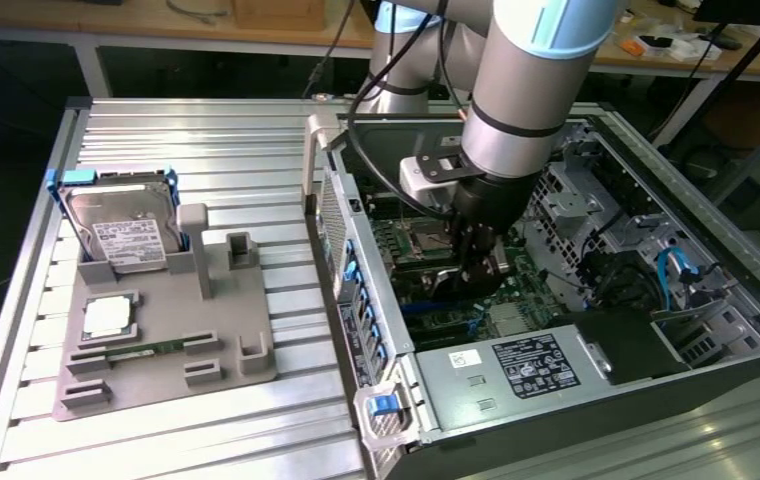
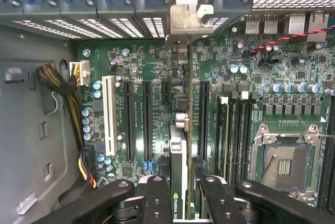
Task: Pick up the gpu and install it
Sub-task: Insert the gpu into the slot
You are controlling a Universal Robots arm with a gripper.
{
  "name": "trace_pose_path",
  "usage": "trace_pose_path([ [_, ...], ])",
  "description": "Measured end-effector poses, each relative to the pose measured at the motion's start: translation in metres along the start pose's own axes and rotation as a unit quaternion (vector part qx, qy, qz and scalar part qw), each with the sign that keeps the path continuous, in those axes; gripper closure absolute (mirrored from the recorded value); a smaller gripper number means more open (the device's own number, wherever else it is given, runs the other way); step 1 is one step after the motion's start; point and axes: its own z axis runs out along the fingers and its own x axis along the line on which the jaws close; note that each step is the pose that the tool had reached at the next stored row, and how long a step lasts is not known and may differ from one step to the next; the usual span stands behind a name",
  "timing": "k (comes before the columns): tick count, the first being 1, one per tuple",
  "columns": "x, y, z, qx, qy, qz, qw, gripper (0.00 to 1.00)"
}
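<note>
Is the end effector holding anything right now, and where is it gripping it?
Yes: the end effector holds the gpu, its fingers clamped on the card's two flat faces at its upper edge, away from the metal bracket, over the motherboard.

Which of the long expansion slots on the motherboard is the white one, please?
The slot closest to the braided cable bundle; every other long slot, toward the gpu, is black.

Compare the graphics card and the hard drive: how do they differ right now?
Place: the graphics card is inside the computer case; the hard drive sits outside in the grey holder.
Grip: the end effector clamps the graphics card; the hard drive is untouched.
Look: graphics card thin, with a metal bracket; hard drive silver, white label.
Both stand on edge.
</note>
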Motion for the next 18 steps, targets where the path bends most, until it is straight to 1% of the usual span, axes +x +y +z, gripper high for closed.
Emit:
trace_pose_path([
  [3, 0.0, 0.0, 0.0, 0.0011, 0.0, 0.0, 1.0, 0.73],
  [6, -0.0006, 0.0, -0.0002, 0.0016, 0.0004, 0.0, 1.0, 0.73],
  [9, -0.003, 0.0, -0.0001, 0.0019, 0.0014, -0.006, 1.0, 0.73],
  [11, -0.0033, -0.0001, -0.0001, 0.002, 0.0015, -0.01, 0.9999, 0.73],
  [18, -0.0035, 0.0012, -0.0003, 0.0022, 0.0016, -0.009, 1.0, 0.73],
])
